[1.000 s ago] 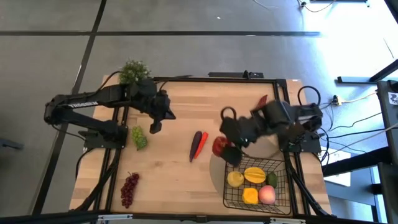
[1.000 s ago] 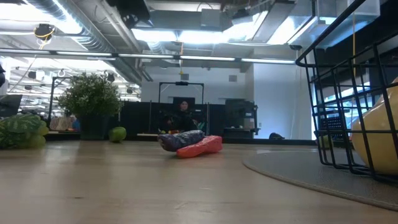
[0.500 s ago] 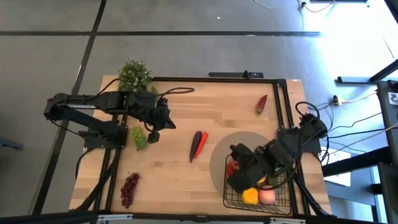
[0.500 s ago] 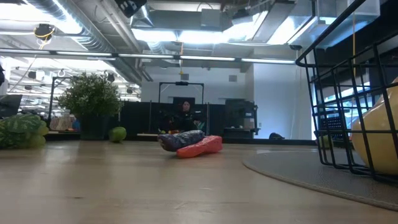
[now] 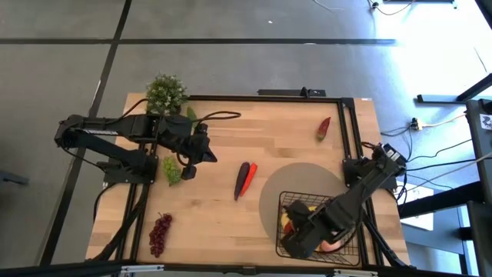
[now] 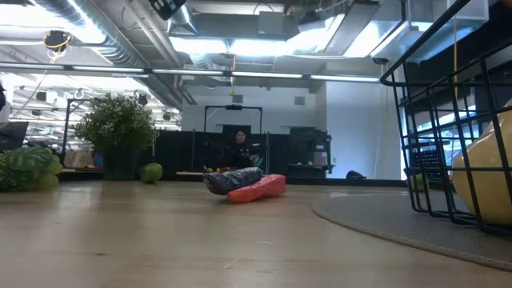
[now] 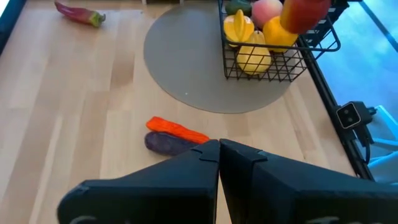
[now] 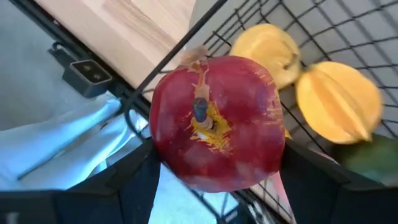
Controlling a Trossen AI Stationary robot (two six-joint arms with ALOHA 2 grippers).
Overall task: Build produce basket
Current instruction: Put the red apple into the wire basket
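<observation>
We see the round, dark-red apple [image 8: 216,121] clamped between the fingers of the right gripper [image 5: 296,235] — it hangs over the black wire-mesh basket [image 5: 347,208], which sits at the bench's near right corner on a round grey mat [image 5: 288,181]. Inside the basket lie a yellow ribbed fruit [image 8: 337,101], a lemon-yellow fruit [image 8: 271,50] and a pink peach [image 7: 266,9]. Toward the left edge, the left gripper [image 5: 189,165] waits with fingers pressed together beside a green grape bunch [image 5: 172,170] — a purple grape bunch [image 5: 159,233] lies nearer the front.
</observation>
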